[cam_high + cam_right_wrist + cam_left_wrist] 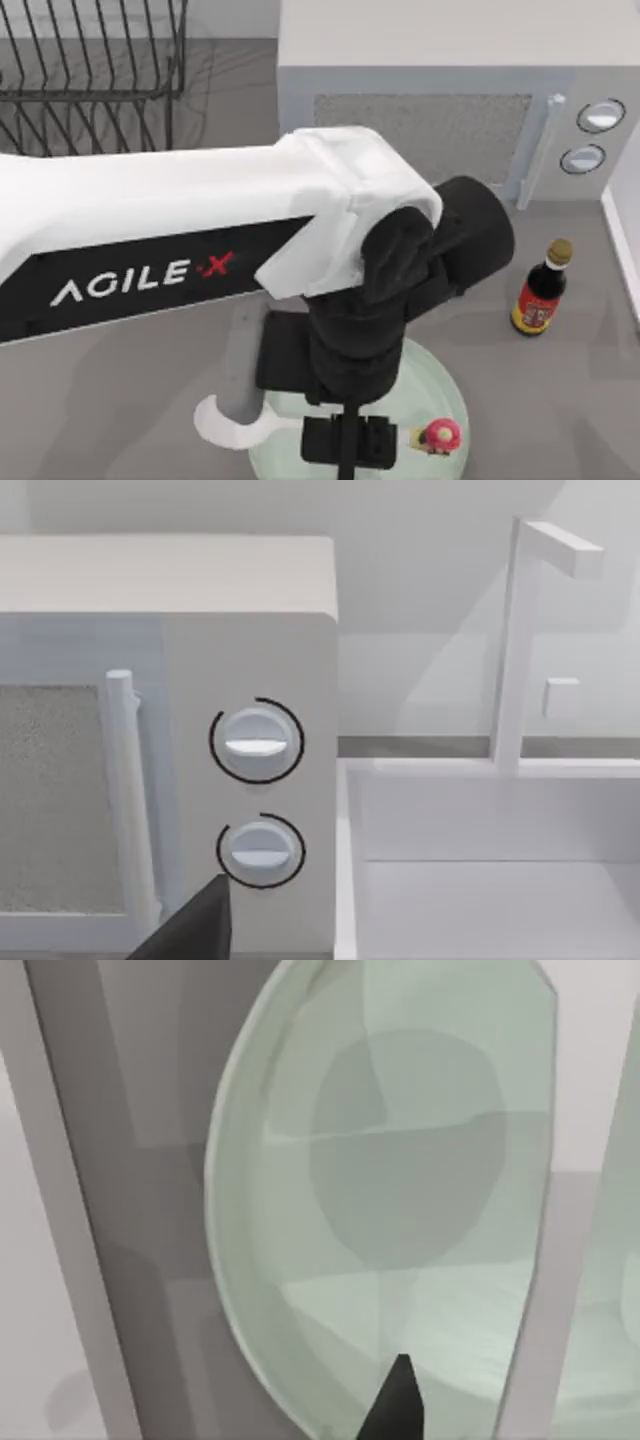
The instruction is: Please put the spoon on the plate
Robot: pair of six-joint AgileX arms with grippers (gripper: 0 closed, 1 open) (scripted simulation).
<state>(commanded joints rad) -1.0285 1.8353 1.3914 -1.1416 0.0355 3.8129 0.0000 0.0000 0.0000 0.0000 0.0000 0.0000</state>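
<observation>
Our left gripper (345, 445) hangs over the near-left part of the plate (445, 385), arm stretched across the table. We cannot tell from these views how far its fingers are apart, but they hold the spoon.

The spoon (235, 425) is held above the plate: white bowl in the air just past the left rim, the rest running in over the plate through the gripper.

Handling guess: glossy, rigid and light, so slippery and prone to pivot. We'd grip mid-handle, across the narrow width, not the rounded bowl.

The plate looks thin and flat; set the spoon down low. The small pink thing (440, 435) above the plate's near-right part is the decorated end of the spoon's handle; a bottle (540, 290) stands right of the plate. Right arm parked, its wrist camera facing the microwave (165, 740).
</observation>
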